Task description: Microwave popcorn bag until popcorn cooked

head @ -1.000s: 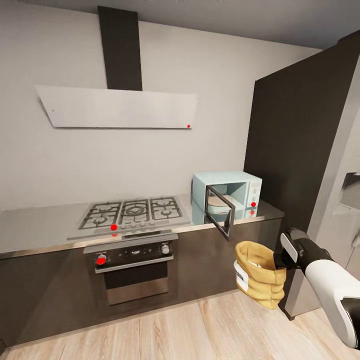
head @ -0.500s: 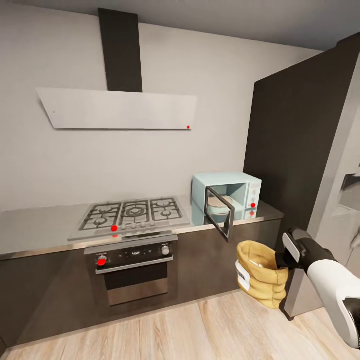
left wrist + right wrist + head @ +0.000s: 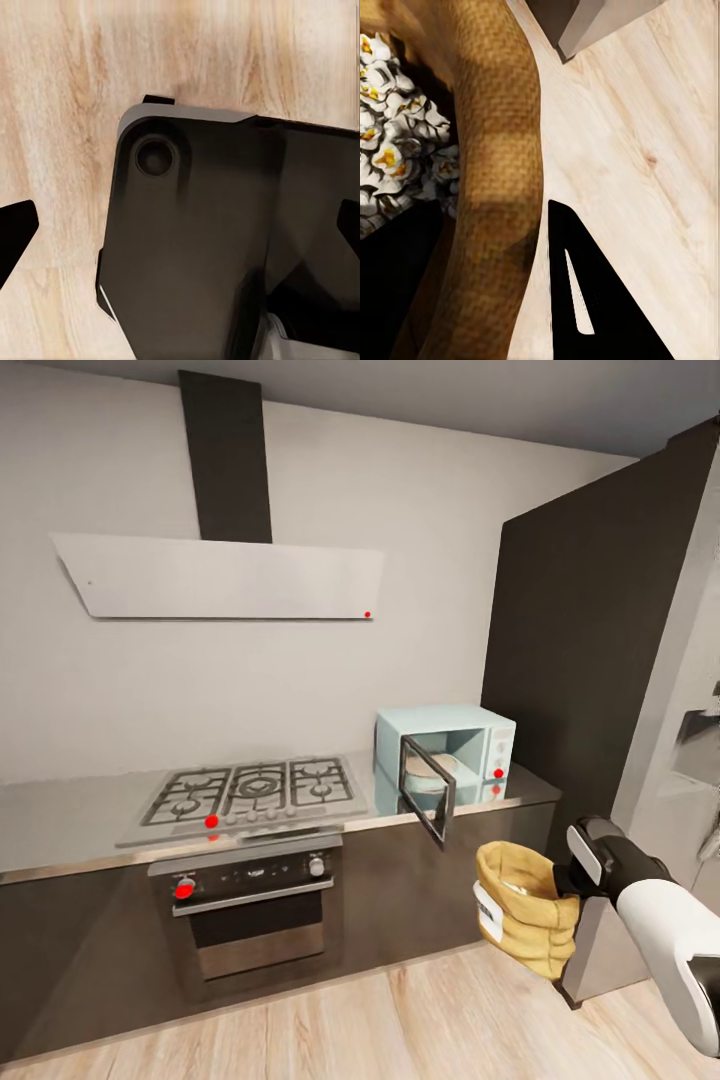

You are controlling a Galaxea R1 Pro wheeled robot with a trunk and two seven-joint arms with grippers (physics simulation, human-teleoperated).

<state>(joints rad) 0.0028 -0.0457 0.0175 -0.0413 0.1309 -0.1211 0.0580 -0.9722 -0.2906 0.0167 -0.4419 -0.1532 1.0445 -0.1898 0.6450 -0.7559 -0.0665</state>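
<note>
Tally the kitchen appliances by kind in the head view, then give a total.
Microwave: 1
Gas hob: 1
Built-in oven: 1
Extractor hood: 1
Refrigerator: 1
Total: 5

Microwave [image 3: 445, 745] on countertop [image 3: 70, 820], right of hob [image 3: 250, 792]; oven [image 3: 255, 905] below

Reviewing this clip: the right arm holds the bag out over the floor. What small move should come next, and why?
Probably lift the popcorn bag up toward the microwave. The right gripper holds it by the rim below countertop height, over the floor, while the microwave door already stands open.
</note>
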